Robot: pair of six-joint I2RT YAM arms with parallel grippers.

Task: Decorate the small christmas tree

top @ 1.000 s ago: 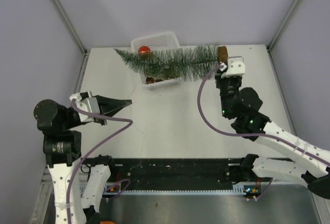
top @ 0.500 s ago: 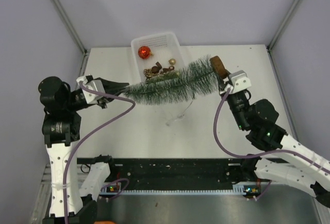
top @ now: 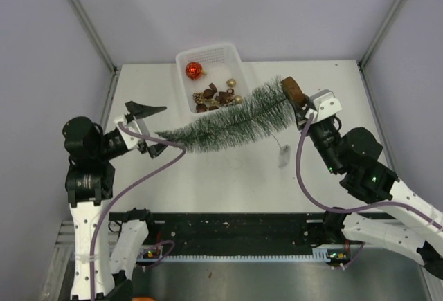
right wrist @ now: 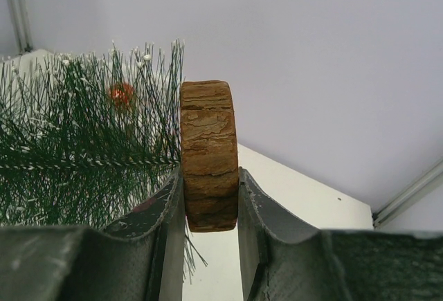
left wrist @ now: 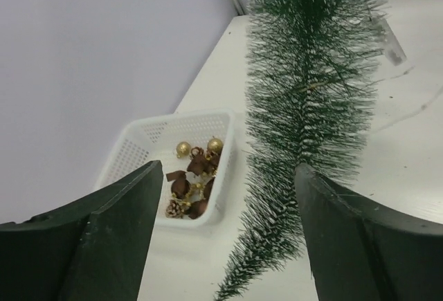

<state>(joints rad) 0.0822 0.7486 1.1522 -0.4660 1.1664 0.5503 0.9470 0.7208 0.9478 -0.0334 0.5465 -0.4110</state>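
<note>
Over the white, grey-walled table (top: 228, 173), right hand (top: 303, 109) grips the small christmas tree (top: 228, 121); left hand (top: 154, 129) gapes.

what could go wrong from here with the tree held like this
1. The right gripper pinches the tree only by its wooden base, with the whole length sticking out sideways; it could twist or slip in the grip.
2. The left gripper is open around the tip, so that end is not gripped, and closing there may bend the thin tip.
3. The tree is held well above the basket; a fall could knock it.
</note>
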